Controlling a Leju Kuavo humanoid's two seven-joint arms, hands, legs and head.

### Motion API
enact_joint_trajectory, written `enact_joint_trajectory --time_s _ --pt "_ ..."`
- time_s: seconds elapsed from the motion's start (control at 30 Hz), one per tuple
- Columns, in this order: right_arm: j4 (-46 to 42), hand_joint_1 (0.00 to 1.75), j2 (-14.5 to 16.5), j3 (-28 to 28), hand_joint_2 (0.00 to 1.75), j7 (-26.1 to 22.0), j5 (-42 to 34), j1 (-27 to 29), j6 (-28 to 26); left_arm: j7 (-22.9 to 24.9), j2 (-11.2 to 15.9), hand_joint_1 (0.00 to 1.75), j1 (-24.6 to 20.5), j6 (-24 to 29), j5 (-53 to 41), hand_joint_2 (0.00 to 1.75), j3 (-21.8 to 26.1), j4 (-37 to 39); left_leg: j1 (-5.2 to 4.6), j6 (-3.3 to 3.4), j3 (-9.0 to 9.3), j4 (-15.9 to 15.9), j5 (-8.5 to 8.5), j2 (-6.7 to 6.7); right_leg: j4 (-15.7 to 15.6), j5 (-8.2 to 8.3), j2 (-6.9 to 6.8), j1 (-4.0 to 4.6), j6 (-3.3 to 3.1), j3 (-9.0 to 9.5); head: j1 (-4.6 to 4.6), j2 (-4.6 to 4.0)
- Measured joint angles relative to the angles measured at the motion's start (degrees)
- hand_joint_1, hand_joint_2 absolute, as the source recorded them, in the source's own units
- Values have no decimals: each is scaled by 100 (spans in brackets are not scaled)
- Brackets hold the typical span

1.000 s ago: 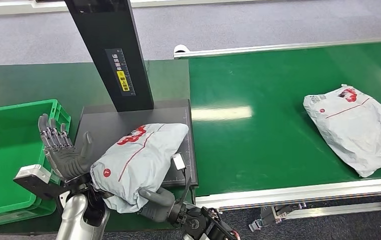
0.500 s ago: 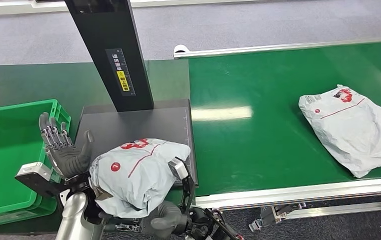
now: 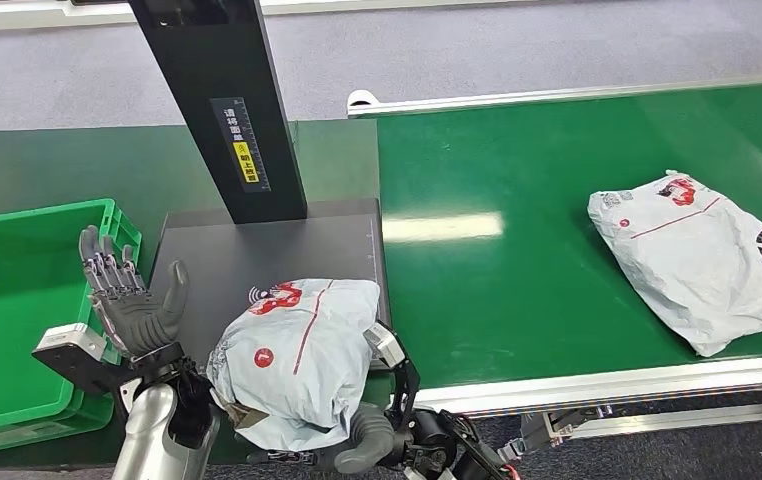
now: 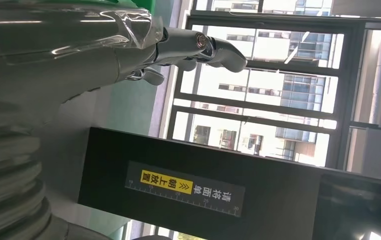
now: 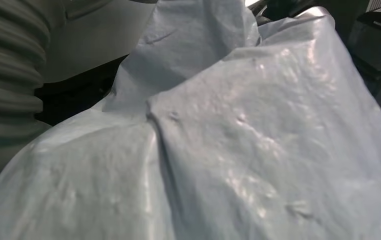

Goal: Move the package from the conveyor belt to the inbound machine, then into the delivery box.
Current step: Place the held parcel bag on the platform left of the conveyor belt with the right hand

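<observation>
We see grey carpet floor [image 3: 517, 50], green conveyor belt [image 3: 517, 270] | right hand [image 3: 357, 452] supports grey plastic mailer package [image 3: 302, 355] | left hand [image 3: 127, 300] spread, released.

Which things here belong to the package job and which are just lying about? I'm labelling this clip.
In the job:
- grey package, supported from below by the right hand
- black inbound machine platform
- green delivery box
- conveyor belt
- left hand, raised, fingers apart, holding nothing

Just lying about:
- second grey package on the belt
</observation>
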Motion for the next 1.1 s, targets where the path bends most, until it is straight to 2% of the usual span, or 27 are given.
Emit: enact_joint_trajectory --time_s 0.2,0.27,0.33,0.47,0.53,0.6,0.77,1.1 --pt "-112 0 -12 -15 175 -44 -360 10 -211 0 1 0 14 36 -14 175 11 -2 0 0 0 0 0 0 0 0 0 0 0 2 0 0" --pt "-181 0 -8 -33 175 -2 -528 44 -444 0 -1 0 36 71 -67 175 13 -9 0 0 0 0 0 0 0 0 0 0 0 2 0 0" --pt "-239 0 15 -114 175 31 -838 96 -963 -1 -1 0 89 153 -140 175 13 -44 0 0 0 0 0 0 0 0 0 0 0 2 0 0" --pt "-274 0 93 -575 175 -104 -1433 108 -2550 0 5 0 233 117 -151 175 16 -134 0 0 0 0 0 -1 0 0 -2 0 0 3 0 0" --pt "-272 0 111 -901 175 -274 -1457 98 -3177 0 7 0 274 40 -136 175 21 -151 0 1 0 0 1 -2 0 0 -3 -1 0 5 0 0" --pt "-267 0 122 -1230 175 -501 -1314 99 -3514 0 7 0 291 -12 -138 175 22 -157 -1 1 0 0 1 -2 0 0 -2 -1 0 5 1 0" --pt "-262 0 152 -1731 175 -679 -1071 115 -3585 -1 5 0 297 -81 -163 175 18 -155 -1 0 1 0 0 -1 0 0 -1 -1 1 2 -1 0" --pt "-253 0 245 -2040 175 -618 -886 177 -3585 0 5 0 250 -71 -190 175 -10 -117 0 0 0 0 0 -1 0 0 -1 0 0 1 0 0"
